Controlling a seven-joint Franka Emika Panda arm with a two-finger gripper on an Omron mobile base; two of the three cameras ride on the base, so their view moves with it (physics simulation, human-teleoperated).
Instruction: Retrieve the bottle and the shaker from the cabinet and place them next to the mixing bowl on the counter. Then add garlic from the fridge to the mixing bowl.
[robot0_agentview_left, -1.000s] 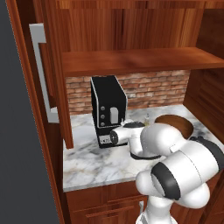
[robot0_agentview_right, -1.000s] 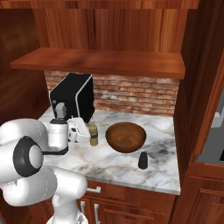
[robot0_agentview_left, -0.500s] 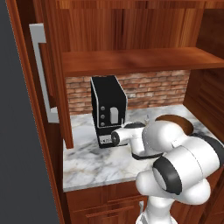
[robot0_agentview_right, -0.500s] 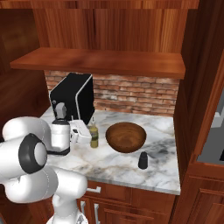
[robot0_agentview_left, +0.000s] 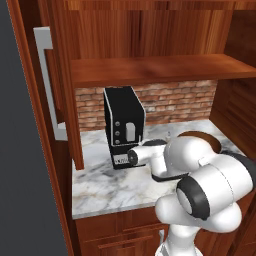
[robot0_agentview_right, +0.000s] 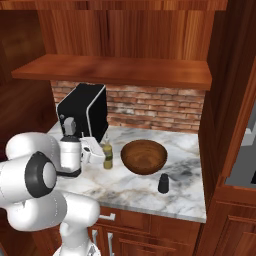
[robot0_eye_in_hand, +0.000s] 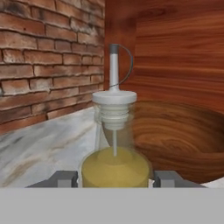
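We hold oil bottle in end effector, fingers closed around its middle. Bottle upright on counter; mixing bowl just beyond. Shaker past bowl.

Bottle base cut off below; mixing bowl in full view from the right.
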